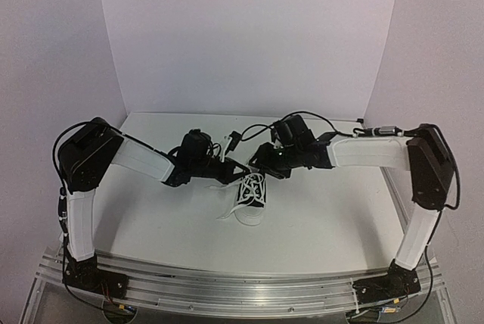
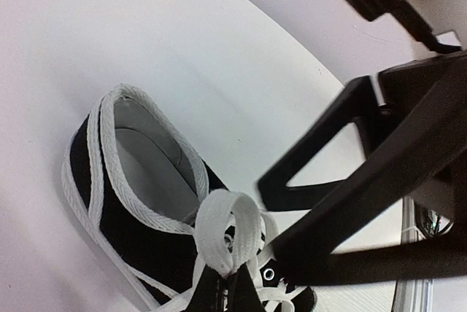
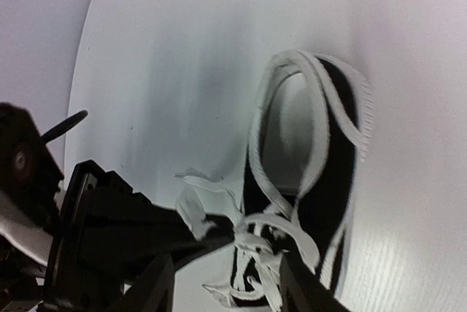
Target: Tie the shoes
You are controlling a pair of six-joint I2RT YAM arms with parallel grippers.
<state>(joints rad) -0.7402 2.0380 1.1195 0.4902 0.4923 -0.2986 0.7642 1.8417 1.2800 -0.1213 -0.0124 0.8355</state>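
Observation:
A small black sneaker [image 1: 252, 201] with a white sole and white laces lies on the white table between my two grippers. In the left wrist view the shoe [image 2: 124, 203] shows its open collar, and my left gripper [image 2: 232, 291] is shut on a loop of white lace [image 2: 228, 226] standing above the eyelets. My right gripper [image 3: 228, 291] is open over the laced front of the shoe [image 3: 337, 181], with nothing between its fingers. Its black fingers [image 2: 350, 181] cross just right of the loop. In the overhead view the left gripper [image 1: 239, 170] and right gripper [image 1: 265, 165] nearly meet above the shoe.
Loose lace ends [image 1: 227, 213] trail onto the table left of the shoe. White walls [image 1: 249, 36] enclose the table at the back and sides. Black cables [image 1: 249, 133] hang behind the grippers. An aluminium rail [image 1: 242, 290] with both arm bases runs along the near edge.

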